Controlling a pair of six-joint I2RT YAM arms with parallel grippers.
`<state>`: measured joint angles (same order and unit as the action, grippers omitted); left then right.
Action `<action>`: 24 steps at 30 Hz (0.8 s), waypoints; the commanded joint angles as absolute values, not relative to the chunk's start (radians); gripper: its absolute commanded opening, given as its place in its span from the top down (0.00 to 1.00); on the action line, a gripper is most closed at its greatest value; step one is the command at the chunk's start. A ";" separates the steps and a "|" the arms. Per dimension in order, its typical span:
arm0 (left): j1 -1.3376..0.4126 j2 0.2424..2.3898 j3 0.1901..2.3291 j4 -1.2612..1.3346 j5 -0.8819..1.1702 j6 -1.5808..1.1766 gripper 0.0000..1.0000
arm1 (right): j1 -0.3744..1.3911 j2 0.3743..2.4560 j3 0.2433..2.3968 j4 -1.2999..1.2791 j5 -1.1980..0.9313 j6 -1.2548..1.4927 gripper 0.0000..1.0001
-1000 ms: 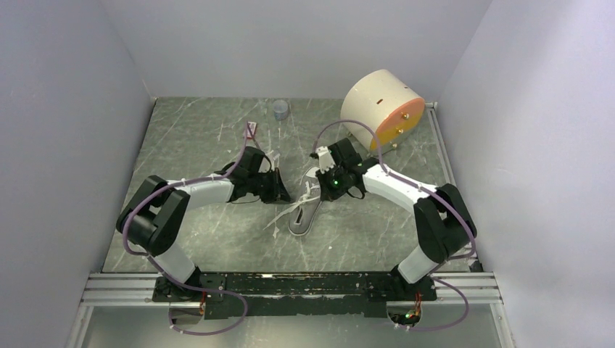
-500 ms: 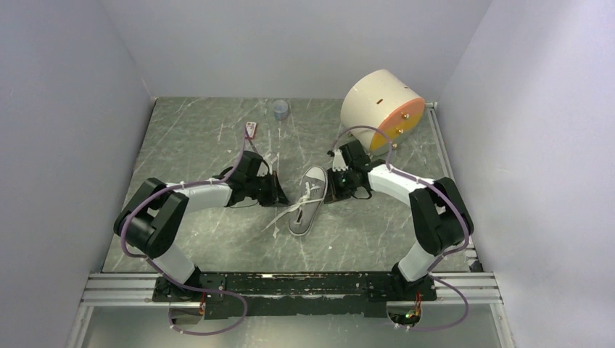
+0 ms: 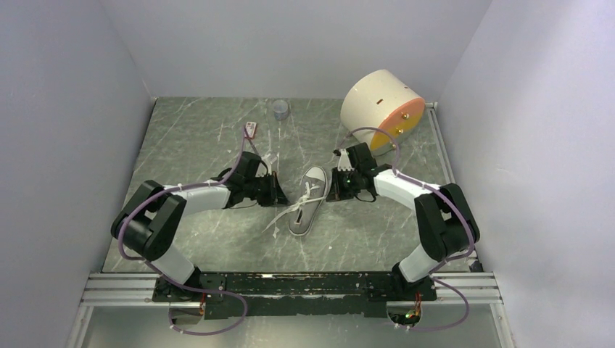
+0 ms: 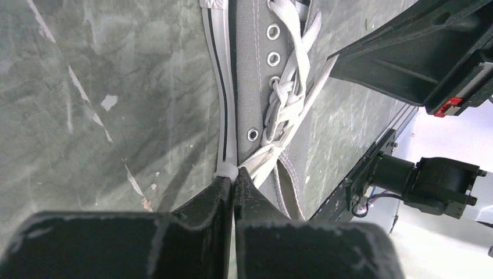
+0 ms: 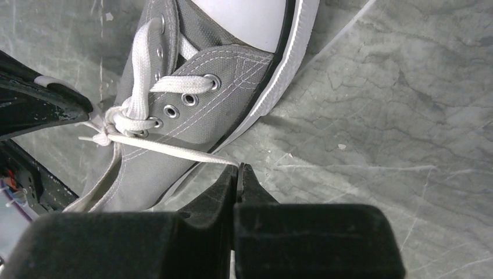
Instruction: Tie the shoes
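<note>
**A:** Where is the sneaker lying?

**B:** The grey sneaker (image 3: 306,204) is resting sole-down on the dark marbled counter (image 3: 203,145), between the two arms. Its white toe end is pointing toward the back wall and its heel toward the arm bases.

**A:** And what is the left pincer doing?

**B:** The left pincer (image 4: 232,177) is sitting low on the counter, just beside the sneaker's left side. Its fingers are pressing together on a strand of the white laces (image 5: 139,87), and that strand is running up from the fingertips to the knotted crossing over the eyelets.

**A:** Is the right pincer gripping anything?

**B:** Yes. The right pincer (image 5: 239,171) is hovering just beside the sole on the opposite side, fingers clamping together on another lace strand. That strand is stretching in a nearly straight line from the small knot at the eyelets, across the grey canvas, to the fingertips.

**A:** So each strand is leaving the shoe on its own side?

**B:** Right, one is going left and one is going right from the same knot.

**A:** Is anything else sitting on the counter?

**B:** A cream drum (image 3: 377,105) with an orange face is leaning at the back right. A small grey cup (image 3: 281,109) is standing near the back wall, with a little red-and-white tag (image 3: 251,130) lying just in front of it.
</note>
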<state>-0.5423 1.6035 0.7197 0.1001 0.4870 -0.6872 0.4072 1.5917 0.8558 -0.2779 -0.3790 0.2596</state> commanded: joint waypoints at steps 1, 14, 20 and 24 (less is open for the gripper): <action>-0.522 1.633 0.771 -0.051 0.481 -0.603 0.84 | 0.365 1.555 0.881 -0.331 -0.266 0.233 0.98; -0.526 1.299 0.726 -0.206 0.450 -0.438 0.24 | 0.365 1.377 0.941 -0.493 -0.368 0.159 0.37; -0.543 1.235 0.597 0.002 0.661 -0.523 0.20 | 0.368 1.321 0.907 -0.489 -0.447 0.171 0.37; -0.622 1.306 0.651 -0.057 0.621 -0.470 0.25 | 0.367 1.305 0.918 -0.502 -0.468 0.176 0.37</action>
